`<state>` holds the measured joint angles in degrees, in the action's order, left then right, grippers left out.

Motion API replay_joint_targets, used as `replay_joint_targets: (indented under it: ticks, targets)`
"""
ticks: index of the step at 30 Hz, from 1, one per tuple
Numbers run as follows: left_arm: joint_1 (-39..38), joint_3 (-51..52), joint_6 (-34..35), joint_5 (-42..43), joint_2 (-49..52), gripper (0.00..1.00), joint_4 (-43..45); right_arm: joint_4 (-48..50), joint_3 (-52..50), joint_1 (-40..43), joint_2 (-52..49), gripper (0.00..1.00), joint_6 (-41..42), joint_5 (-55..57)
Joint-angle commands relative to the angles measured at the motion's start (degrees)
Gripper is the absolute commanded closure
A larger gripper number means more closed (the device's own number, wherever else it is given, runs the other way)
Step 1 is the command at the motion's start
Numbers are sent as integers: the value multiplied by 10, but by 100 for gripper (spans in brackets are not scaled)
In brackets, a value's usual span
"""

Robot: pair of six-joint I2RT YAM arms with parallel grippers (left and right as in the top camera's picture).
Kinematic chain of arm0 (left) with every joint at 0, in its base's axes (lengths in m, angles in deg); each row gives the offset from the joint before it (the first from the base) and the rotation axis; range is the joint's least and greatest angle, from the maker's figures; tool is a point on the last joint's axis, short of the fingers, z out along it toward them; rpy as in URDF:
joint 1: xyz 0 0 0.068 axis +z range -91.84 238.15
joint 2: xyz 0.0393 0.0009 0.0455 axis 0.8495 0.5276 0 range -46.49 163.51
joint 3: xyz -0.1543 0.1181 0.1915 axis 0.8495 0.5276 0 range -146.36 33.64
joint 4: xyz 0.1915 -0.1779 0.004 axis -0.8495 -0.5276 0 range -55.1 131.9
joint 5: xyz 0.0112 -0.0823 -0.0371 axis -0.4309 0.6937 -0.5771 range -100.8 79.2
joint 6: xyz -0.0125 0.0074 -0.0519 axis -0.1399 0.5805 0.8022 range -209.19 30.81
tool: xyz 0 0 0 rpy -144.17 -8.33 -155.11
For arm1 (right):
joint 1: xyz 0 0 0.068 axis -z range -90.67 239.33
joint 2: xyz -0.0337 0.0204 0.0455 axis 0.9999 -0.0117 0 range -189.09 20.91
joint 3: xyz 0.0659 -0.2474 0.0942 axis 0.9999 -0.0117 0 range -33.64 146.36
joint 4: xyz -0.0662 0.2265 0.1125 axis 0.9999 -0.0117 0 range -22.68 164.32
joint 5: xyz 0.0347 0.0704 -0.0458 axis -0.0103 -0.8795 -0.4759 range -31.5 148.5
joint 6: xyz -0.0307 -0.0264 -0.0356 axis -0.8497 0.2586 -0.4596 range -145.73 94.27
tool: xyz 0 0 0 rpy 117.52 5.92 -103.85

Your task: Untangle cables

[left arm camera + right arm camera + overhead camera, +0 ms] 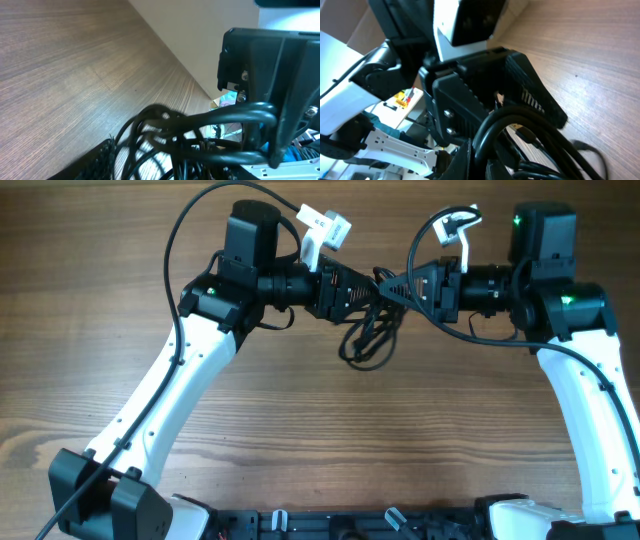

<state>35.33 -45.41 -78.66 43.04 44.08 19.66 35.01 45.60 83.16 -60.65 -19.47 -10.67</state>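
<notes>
Two hands meet tip to tip at the far middle of the wooden surface (300, 420), with the cables (368, 338) bunched between them and loose loops drooping toward the near side. The right hand (415, 285) is clamped on a thick strand of the bunch. The left hand (352, 288) is half buried in cords, and it is partly open.

I see my left arm (175, 395) and right arm (590, 410): white shells, black joints, green lights (517, 222), looping black wires (168, 260); left gripper (362, 288) and right gripper (408, 285) black.
</notes>
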Motion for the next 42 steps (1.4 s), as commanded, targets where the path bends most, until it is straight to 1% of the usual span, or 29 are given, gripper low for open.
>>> replay_joint_targets:
  ticks: [1,4,7,9,11,13,14,17,18,20,22,24,26,27,30,31,32,33,34,35,37,38,40,42]
  targets:
    - [1,-5,-14,30,3,43,8,26,22,10,12,96,36,-40]
    - [-2,-5,-13,51,3,44,40,36,22,13,12,96,62,-63]
    - [-2,-5,-8,50,4,50,78,38,22,13,12,96,92,-96]
    - [-5,-5,28,50,4,50,137,56,22,13,12,96,132,-96]
    - [-18,-5,41,38,10,52,182,96,22,13,12,96,176,-111]
    - [-35,-5,42,-12,14,57,184,144,22,13,12,96,222,-135]
    - [-42,-5,54,-40,16,60,184,162,22,13,12,96,244,-138]
    - [-44,-5,93,-106,17,84,184,194,22,13,12,96,287,-142]
    - [-43,-5,117,-147,17,96,182,212,22,13,12,96,305,-144]
    - [-43,-5,146,-224,17,96,159,235,22,18,12,96,325,-143]
    - [-43,-5,146,-282,17,96,116,242,22,45,12,96,329,-133]
    - [-43,-5,143,-326,17,96,68,226,20,80,12,95,315,-98]
    - [-43,-5,143,-369,17,96,13,146,20,109,12,96,261,-4]
    - [-43,-5,137,-370,17,96,-3,99,20,112,12,96,230,58]
    - [-43,-5,137,-370,17,96,-62,-35,18,97,11,96,151,290]
    - [-43,-5,137,-373,17,96,-94,-57,18,89,11,94,114,303]
    - [-43,-5,138,-379,17,96,-119,-67,18,80,11,76,80,293]
    - [-43,-5,152,-379,17,96,-155,-82,18,60,11,57,42,282]
    - [-43,-5,181,-378,17,96,-177,-92,18,29,11,42,20,282]
    - [-43,-5,205,-375,17,96,-184,-92,18,16,11,37,11,283]
    - [-43,-5,238,-323,17,96,-182,-92,18,-18,9,28,10,318]
    - [-43,-5,256,-306,17,96,-181,-92,18,-31,5,27,10,336]
    - [-43,-5,283,-292,17,96,-180,-92,18,-49,-3,25,10,339]
    - [-43,-5,292,-287,17,96,-175,-91,18,-70,-19,22,5,360]
